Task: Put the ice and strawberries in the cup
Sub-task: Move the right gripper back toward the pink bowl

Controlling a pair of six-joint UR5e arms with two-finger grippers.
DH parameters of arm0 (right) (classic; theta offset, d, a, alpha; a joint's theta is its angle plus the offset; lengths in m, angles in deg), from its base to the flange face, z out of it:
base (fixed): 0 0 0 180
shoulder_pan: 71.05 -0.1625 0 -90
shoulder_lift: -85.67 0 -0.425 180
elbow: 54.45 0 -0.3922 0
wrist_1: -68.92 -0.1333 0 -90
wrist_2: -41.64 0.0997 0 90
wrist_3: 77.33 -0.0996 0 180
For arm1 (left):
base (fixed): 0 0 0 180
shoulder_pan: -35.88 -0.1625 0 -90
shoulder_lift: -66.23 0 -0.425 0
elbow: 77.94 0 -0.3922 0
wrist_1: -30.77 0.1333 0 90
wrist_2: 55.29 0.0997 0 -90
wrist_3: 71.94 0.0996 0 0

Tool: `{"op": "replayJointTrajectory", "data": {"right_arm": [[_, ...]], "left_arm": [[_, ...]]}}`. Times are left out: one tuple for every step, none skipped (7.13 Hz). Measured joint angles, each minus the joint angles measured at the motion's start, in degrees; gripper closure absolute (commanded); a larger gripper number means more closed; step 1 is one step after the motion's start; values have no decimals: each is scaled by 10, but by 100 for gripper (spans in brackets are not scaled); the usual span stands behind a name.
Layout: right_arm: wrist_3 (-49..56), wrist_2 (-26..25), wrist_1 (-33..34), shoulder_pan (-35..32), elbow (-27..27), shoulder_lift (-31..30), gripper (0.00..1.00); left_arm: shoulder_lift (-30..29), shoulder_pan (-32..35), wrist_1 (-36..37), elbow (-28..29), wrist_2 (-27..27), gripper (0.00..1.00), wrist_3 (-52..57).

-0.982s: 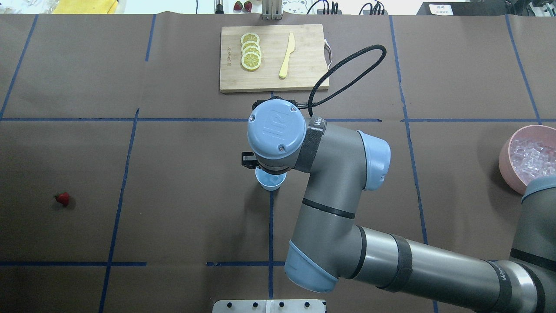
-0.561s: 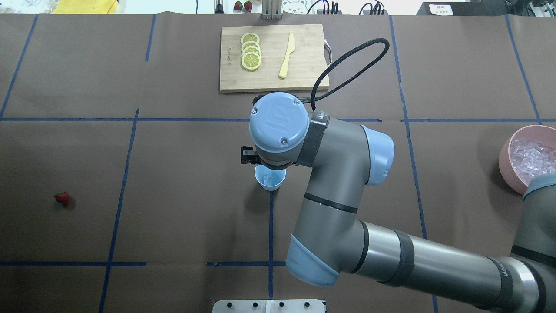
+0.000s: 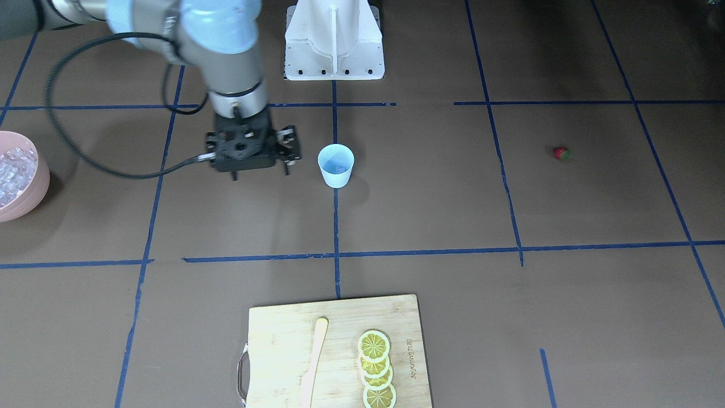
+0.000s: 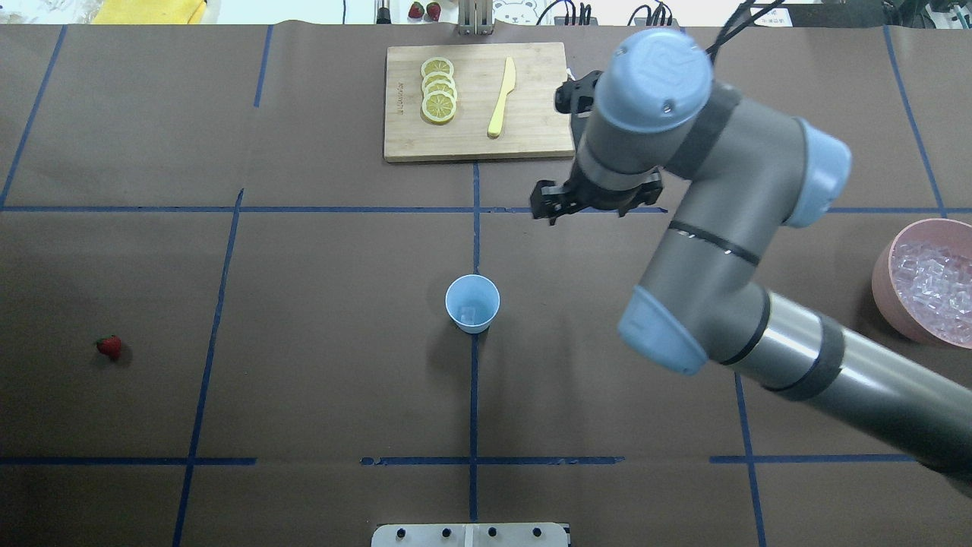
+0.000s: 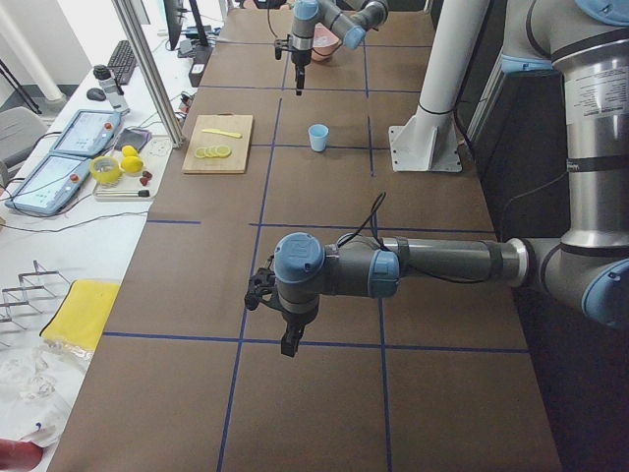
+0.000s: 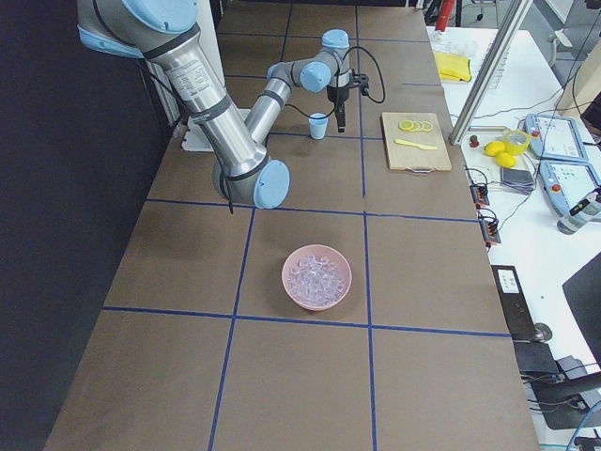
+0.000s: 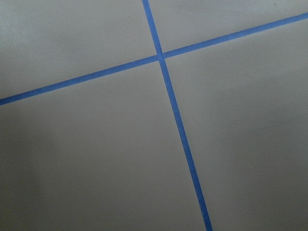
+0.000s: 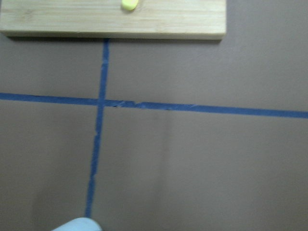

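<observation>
Brown counter (image 4: 304, 304) carries cup (image 4: 472, 304), cutting board (image 4: 539, 114), pink bowl (image 4: 881, 281) of ice (image 4: 930, 281), strawberry (image 4: 109, 347).
Right claw (image 3: 260, 173) hangs wide apart, empty, near cup; left claw (image 5: 287, 346): cannot tell.

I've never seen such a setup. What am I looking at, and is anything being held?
This robot has a right arm and a left arm at a table with blue tape, each ending in a two-finger gripper. One picture looks down from behind the robot, one faces it, two look along the table from its ends, and two come from wrist cameras. The right gripper hangs open and empty to one side of the blue cup, which seems to hold one ice cube. The left gripper hovers above the table; I cannot tell if it is open. Elsewhere: a pink bowl of ice, a strawberry, and a cutting board with lemon slices and a yellow knife.
</observation>
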Motion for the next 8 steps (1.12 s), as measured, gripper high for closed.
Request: {"op": "replayJointTrajectory", "data": {"right_arm": [[81, 43, -20, -54, -7, -52, 2], [168, 88, -55, -112, -12, -114, 2], [255, 121, -87, -165, -14, -173, 2], [341, 142, -105, -209, -15, -219, 2], [423, 158, -112, -249, -15, -259, 2], [492, 172, -117, -280, -16, -294, 2], [547, 180, -127, -299, -16, -326, 2], [582, 182, -146, -307, -16, -352, 2]], "left_arm": [[0, 0, 0, 0, 0, 0, 0], [0, 0, 0, 0, 0, 0, 0], [1, 0, 0, 0, 0, 0, 0], [1, 0, 0, -1, 0, 0, 0], [1, 0, 0, -1, 0, 0, 0], [1, 0, 0, -1, 0, 0, 0], [1, 0, 0, -1, 0, 0, 0], [1, 0, 0, -1, 0, 0, 0]]}}
